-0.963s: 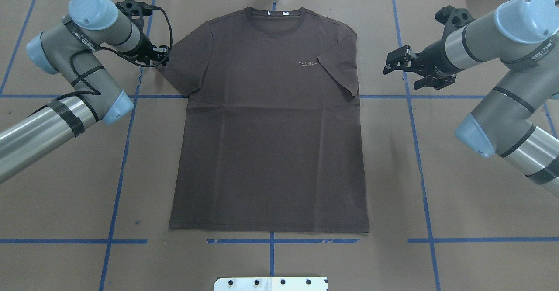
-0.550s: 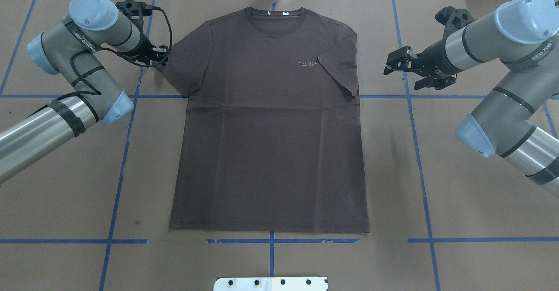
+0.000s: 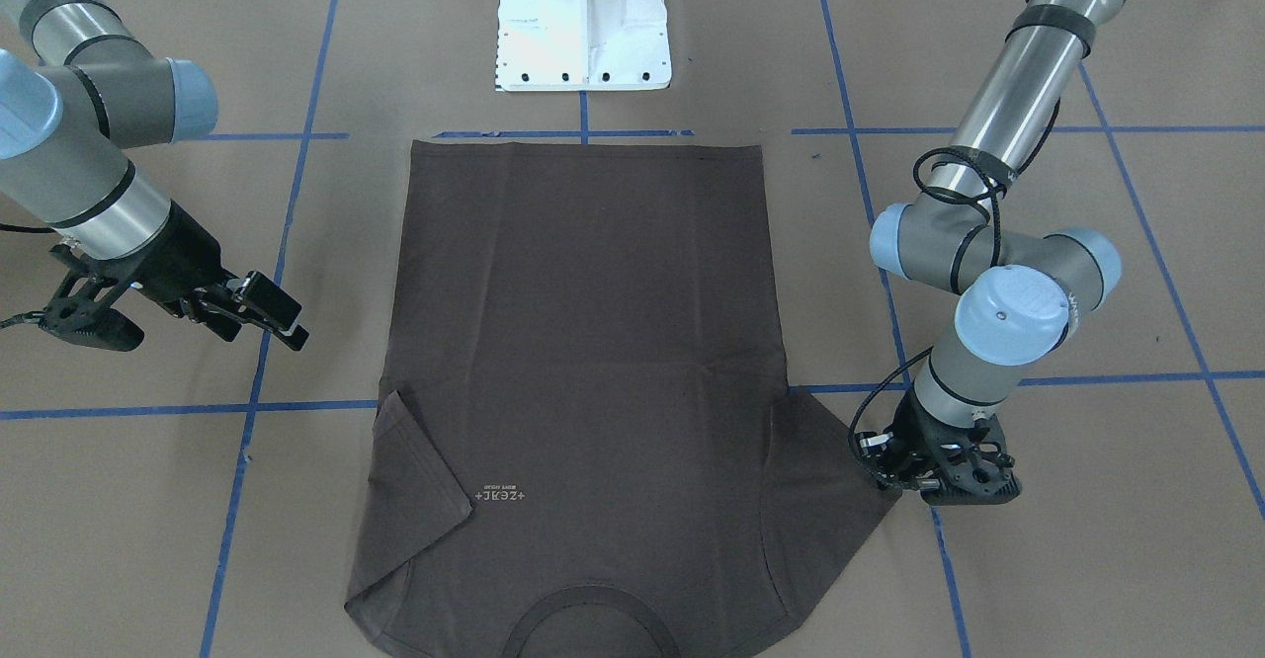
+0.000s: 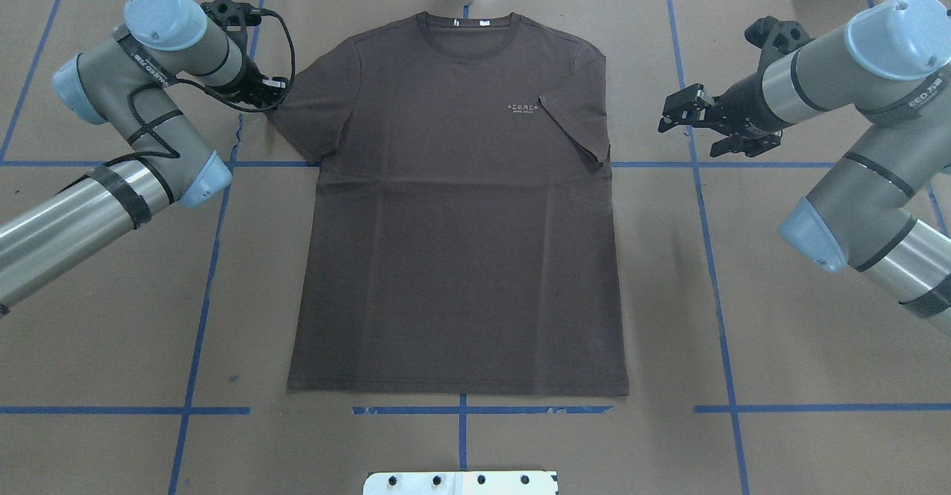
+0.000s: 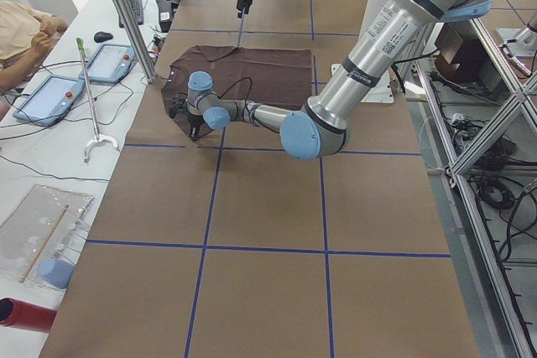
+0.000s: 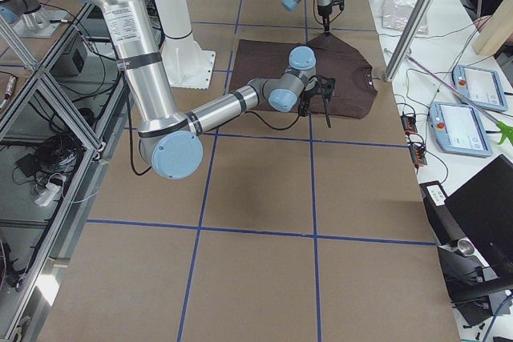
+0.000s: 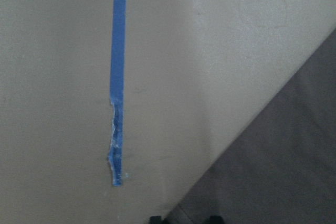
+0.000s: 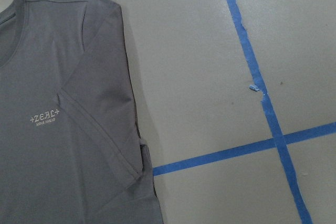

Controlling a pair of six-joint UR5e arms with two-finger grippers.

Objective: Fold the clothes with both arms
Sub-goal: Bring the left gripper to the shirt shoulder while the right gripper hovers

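T-shirt (image 4: 461, 242) lies flat, front up, on the brown table (image 4: 780, 346), collar away from my base; chest print (image 8: 45, 115) reads "+ZEAL+" (line under it too small to read). My left gripper (image 4: 272, 98) sits at the spread sleeve's tip, can't tell if it's closed on cloth. My right gripper (image 4: 689, 134) has its 2 fingers apart, clear of the cloth, beside the sleeve folded onto the chest.

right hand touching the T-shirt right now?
Apart. The overhead view shows a strip of bare table between the open right hand and the nearest sleeve of the T-shirt.
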